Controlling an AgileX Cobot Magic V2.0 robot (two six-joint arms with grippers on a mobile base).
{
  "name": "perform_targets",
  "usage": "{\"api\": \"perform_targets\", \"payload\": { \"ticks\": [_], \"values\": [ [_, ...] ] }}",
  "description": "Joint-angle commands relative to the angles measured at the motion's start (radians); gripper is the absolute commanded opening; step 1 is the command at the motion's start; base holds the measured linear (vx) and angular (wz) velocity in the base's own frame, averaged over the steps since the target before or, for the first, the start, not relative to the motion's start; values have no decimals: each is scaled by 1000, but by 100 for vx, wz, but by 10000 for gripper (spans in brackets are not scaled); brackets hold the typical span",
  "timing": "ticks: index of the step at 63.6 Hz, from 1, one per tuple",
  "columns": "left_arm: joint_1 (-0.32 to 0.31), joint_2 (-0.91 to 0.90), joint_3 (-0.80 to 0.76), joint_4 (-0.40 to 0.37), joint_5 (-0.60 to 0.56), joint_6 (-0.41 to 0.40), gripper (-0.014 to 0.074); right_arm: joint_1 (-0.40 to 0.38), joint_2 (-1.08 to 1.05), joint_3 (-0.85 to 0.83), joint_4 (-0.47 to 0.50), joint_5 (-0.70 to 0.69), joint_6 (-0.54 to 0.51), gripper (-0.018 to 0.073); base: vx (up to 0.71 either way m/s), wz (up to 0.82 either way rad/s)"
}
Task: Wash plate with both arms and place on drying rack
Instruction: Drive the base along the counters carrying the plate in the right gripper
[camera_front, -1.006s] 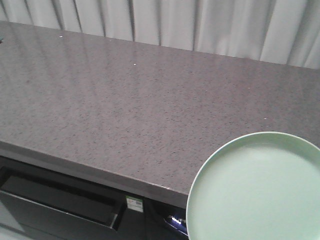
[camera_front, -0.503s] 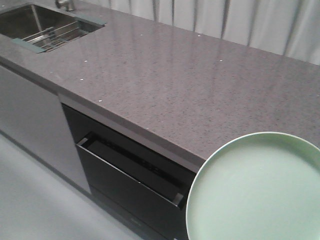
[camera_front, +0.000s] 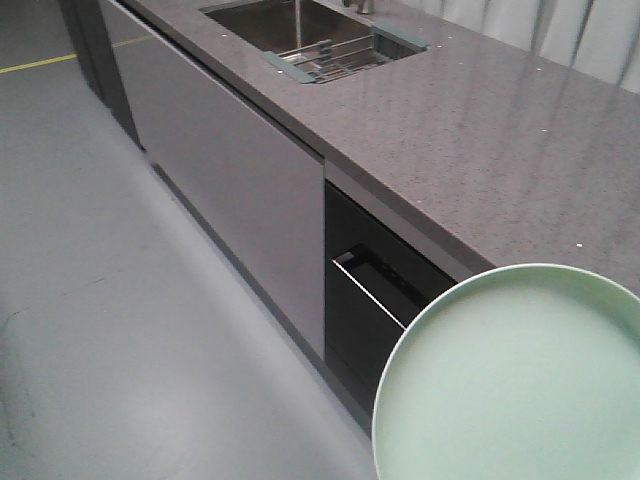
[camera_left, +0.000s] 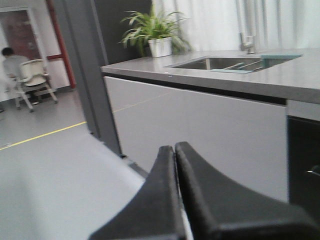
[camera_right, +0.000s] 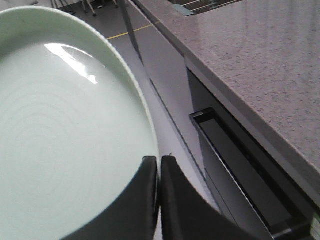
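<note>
Swinging left since the earlier frames, the front view now takes in grey floor (camera_front: 120, 300) and cabinet fronts, while the round pale mint-green plate (camera_front: 510, 380) keeps its lower-right corner. The right gripper (camera_right: 159, 160) is clamped on that plate's rim, holding it in the air beside the counter front. The left gripper (camera_left: 175, 146) has its fingers pressed together. Beyond runs the speckled grey stone countertop (camera_front: 480, 150), then the steel-rod drying rack (camera_front: 335, 55) lying across the steel sink (camera_front: 265, 22).

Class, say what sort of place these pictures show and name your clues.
Probably a kitchen: a long speckled counter with a sunken steel sink, a drying rack across it, and cupboard fronts below.
</note>
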Motion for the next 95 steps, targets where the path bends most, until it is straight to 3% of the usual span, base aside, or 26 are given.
{"api": "perform_targets", "payload": {
  "ticks": [1, 68, 85, 95],
  "values": [
    [-2, -4, -21, -3, -71, -7, -6, -3, 13, -26, 6, -85, 0, -4, 0, 55],
    [-4, -4, -21, -3, -71, -7, -6, -3, 13, -26, 6, -86, 0, -4, 7, 55],
    [-73, -4, -21, -3, -71, -7, -6, -3, 13, -26, 6, -86, 0, -4, 12, 37],
    [-82, -4, -21, -3, -71, -7, -6, -3, 13, -26, 6, -86, 0, -4, 12, 29]
  ]
}}
